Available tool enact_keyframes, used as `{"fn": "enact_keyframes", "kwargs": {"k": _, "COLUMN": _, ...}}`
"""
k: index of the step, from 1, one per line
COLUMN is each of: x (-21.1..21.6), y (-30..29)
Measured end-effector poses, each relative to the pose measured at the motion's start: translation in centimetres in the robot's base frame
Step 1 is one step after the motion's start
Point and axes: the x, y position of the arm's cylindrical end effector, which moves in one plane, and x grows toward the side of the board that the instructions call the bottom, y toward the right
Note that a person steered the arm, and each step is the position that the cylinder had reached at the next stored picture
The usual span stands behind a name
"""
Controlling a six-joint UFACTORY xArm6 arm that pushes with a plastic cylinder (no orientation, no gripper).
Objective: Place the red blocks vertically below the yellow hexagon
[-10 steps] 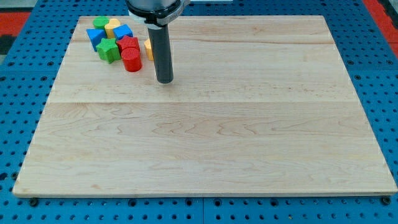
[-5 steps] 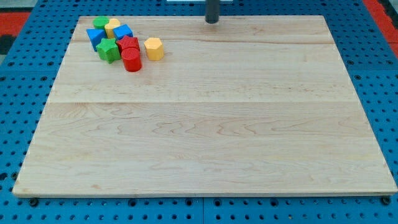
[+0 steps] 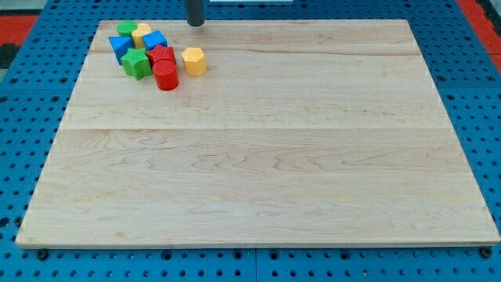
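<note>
The tip (image 3: 195,24) is seen behind the yellow hexagon (image 3: 193,60) (no gripper is fitted); the red blocks (image 3: 164,67), touching just left of it, should be pushed round beneath it gently

You have a pale wooden board (image 3: 258,157) on blue pegboard (image 3: 23,117) — two blue blocks (image 3: 154,40) (image 3: 120,47), a green star (image 3: 136,63), a green block (image 3: 125,30) and a small yellow block (image 3: 142,33) clustered top left.
</note>
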Motion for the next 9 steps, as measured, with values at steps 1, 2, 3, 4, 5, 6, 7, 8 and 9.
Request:
{"fn": "enact_keyframes", "kwargs": {"k": 1, "x": 0.1, "y": -0.4}}
{"fn": "enact_keyframes", "kwargs": {"k": 2, "x": 0.0, "y": -5.0}}
{"fn": "enact_keyframes", "kwargs": {"k": 3, "x": 2.3, "y": -6.9}}
{"fn": "enact_keyframes", "kwargs": {"k": 4, "x": 4.0, "y": -6.5}}
{"fn": "enact_keyframes", "kwargs": {"k": 5, "x": 7.1, "y": -6.2}}
{"fn": "enact_keyframes", "kwargs": {"k": 6, "x": 10.4, "y": -5.5}}
{"fn": "enact_keyframes", "kwargs": {"k": 7, "x": 12.5, "y": -4.7}}
{"fn": "enact_keyframes", "kwargs": {"k": 8, "x": 14.6, "y": -3.9}}
{"fn": "enact_keyframes", "kwargs": {"k": 9, "x": 15.2, "y": -3.7}}
